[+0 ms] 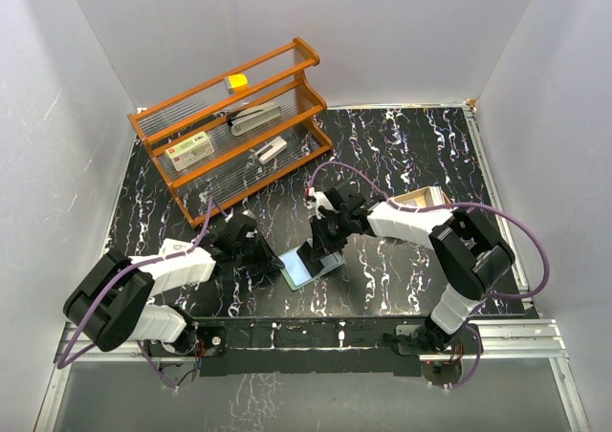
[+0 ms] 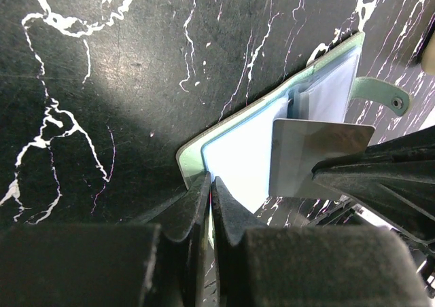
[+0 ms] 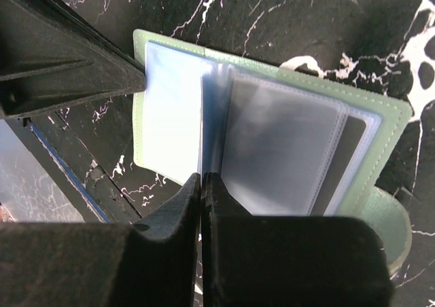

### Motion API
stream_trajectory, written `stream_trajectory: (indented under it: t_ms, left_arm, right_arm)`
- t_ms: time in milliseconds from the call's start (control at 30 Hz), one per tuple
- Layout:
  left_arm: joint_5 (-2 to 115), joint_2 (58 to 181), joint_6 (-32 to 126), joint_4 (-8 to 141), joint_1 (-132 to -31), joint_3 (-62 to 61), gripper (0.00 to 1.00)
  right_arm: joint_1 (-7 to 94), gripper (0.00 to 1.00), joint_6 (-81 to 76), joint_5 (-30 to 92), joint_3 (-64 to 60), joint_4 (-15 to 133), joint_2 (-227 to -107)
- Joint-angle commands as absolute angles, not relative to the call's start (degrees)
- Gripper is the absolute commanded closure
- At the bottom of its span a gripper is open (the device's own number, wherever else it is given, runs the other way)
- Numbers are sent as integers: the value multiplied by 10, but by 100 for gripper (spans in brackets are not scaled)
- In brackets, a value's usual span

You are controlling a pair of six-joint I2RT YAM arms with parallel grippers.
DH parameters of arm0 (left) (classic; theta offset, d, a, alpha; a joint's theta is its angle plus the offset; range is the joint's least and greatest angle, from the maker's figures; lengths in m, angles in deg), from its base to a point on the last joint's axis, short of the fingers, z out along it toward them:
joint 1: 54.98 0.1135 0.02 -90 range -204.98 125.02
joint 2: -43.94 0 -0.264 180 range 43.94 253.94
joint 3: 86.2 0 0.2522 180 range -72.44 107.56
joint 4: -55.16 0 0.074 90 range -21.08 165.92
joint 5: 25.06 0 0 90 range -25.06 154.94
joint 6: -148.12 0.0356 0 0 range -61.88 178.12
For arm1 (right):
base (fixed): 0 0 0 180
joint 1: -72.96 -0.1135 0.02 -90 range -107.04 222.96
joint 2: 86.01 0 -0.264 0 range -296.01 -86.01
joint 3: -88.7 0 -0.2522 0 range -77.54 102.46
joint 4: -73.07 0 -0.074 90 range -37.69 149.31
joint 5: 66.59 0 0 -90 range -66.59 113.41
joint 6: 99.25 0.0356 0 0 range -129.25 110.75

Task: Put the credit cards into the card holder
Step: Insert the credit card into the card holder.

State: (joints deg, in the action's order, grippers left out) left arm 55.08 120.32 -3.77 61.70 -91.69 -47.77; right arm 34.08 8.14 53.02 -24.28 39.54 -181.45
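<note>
Tabletop: a black tabletop with white marble veining, closed in by white walls on the left, right and far sides.
Card holder: the green folding card holder lies open on the tabletop, close to the near edge and about midway between left and right, with a hand on either side.
Sleeves: pale blue clear plastic sleeves fan up from the holder's spine. A darker shape shows through the rightmost one.
Strap: a green strap with a small snap sticks out past one cover edge and lies on the tabletop.
Left hand: the left hand sits low at the holder's left side. Its fingers are pressed almost together, with the tips nipping the edge of the cover.
Right hand: the right hand is over the holder with its fingers fully closed on a card.
Card: the thin, dark grey rectangular credit card sticks out of the right hand's fingertips above the open holder. Its free edge is just beside the fanned sleeves. Whether it has entered a sleeve cannot be told.
Rack: an orange wooden rack with clear ribbed shelves stands at the far left. It holds a white box with a red label, a small yellow item and some grey items.
Tray: a tan tray lies on the right, partly hidden behind the right arm.
</note>
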Motion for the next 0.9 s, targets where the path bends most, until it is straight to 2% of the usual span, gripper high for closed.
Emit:
stream_trajectory:
  t_ms: [0,333,700,867]
  left_arm:
    - [589,1219,-10,671,-905,-477,95]
    - [573,1248,10,681,-885,-442,95]
    - [583,1267,33,702,-871,-416,94]
    - [580,1248,42,712,-856,-410,92]
  right_arm:
    - [349,100,39,526,-204,371,-1829]
    - [380,100,9,544,-173,313,-1847]
    - [380,100,27,593,-190,350,-1854]
    - [378,100,83,591,-255,416,-1844]
